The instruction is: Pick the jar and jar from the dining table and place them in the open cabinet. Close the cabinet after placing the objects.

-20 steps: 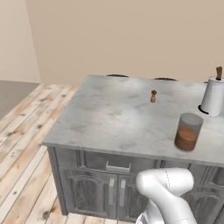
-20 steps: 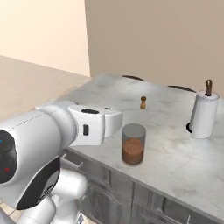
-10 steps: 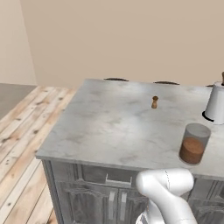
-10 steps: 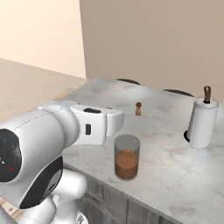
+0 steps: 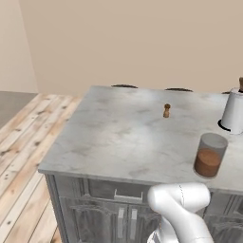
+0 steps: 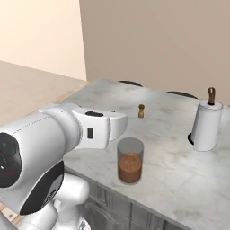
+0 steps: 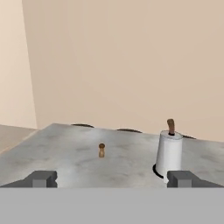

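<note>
Two dark fingers (image 7: 43, 178) stand wide apart at the bottom of the hand view, released and grasping nothing, level with the near edge of the counter (image 7: 65, 153). Between them and farther out stands a tiny brown shaker (image 7: 101, 150), alone on bare marble. To its right a white paper-towel roll (image 7: 169, 152) on a dark base with a brown knob stands upright, nearer the right finger. In the right base view the white arm (image 6: 96, 130) reaches over the counter's near edge, just beside the jar (image 6: 130, 160) with reddish-brown filling, which stands upright near that edge. Shaker and roll stand well beyond the jar. Wooden floor (image 5: 21, 142) lies left of the counter.
</note>
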Robot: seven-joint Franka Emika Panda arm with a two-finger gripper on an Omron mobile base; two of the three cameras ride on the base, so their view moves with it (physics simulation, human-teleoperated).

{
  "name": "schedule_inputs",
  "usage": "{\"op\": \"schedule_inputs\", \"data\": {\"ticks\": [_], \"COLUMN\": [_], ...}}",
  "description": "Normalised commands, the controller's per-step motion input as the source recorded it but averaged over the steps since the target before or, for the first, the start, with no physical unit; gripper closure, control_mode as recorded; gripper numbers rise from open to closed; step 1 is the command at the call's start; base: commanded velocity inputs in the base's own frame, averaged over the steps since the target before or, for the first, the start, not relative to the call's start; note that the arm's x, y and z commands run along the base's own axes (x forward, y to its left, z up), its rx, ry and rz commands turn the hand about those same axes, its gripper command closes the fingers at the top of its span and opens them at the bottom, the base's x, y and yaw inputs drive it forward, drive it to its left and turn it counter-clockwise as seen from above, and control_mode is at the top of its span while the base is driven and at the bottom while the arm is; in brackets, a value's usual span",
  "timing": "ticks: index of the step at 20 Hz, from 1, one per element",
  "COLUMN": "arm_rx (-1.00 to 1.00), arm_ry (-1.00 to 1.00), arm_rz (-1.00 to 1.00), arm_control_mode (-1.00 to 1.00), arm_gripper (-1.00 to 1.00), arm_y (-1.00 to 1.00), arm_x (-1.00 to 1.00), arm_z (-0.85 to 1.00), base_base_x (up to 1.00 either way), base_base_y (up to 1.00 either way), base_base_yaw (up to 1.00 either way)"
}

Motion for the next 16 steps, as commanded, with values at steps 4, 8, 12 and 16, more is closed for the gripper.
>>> {"op": "schedule_inputs", "data": {"ticks": [4, 8, 12, 16], "arm_rx": [0.0, -0.04, -0.06, -0.09], "arm_ry": [0.17, 0.43, 0.47, 0.42], "arm_rz": [0.0, -0.05, -0.07, -0.07], "arm_control_mode": [-1.0, -1.0, -1.0, -1.0], "arm_gripper": [-1.0, -1.0, -1.0, -1.0], "arm_y": [0.0, 0.15, 0.2, 0.22], "arm_x": [0.08, 0.08, 0.12, 0.1], "arm_z": [0.01, 0.08, 0.0, 0.0], "base_base_x": [0.0, 0.0, 0.0, 0.0], "base_base_y": [0.0, 0.0, 0.0, 0.0], "base_base_yaw": [0.0, 0.0, 0.0, 0.0]}}
